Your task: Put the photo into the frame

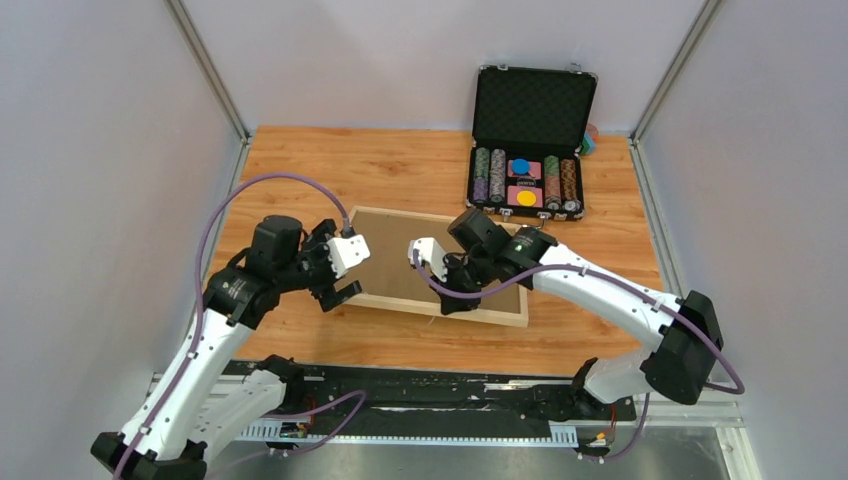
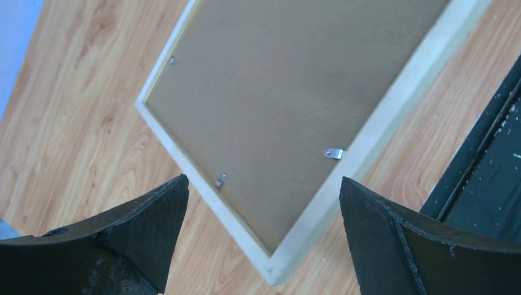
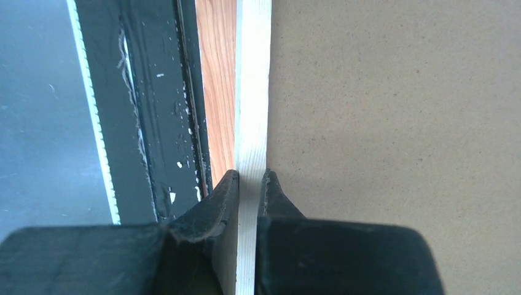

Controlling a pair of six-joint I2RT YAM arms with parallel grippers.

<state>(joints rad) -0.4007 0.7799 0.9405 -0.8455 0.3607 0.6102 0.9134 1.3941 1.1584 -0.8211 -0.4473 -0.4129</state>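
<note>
The frame (image 1: pixel 440 309) is back-up, its near side held up off the table by my right gripper, its light-wood rim around a brown backing board (image 1: pixel 400 262). The photo is hidden. My right gripper (image 1: pixel 455 300) is shut on the frame's near rail (image 3: pixel 252 92), one finger on the outer side and one on the board side (image 3: pixel 250 175). My left gripper (image 1: pixel 345 262) hovers open over the frame's left end. In the left wrist view its fingers (image 2: pixel 264 184) stand wide apart either side of a corner of the frame (image 2: pixel 381 117), touching nothing. Small metal tabs (image 2: pixel 333 153) sit along the board's (image 2: pixel 282 92) edge.
An open black chip case (image 1: pixel 530 140) with stacked chips stands at the back right, just beyond the frame. A black base rail (image 1: pixel 440 395) runs along the table's near edge, close to the frame's near rail (image 3: pixel 153 92). Grey walls enclose three sides.
</note>
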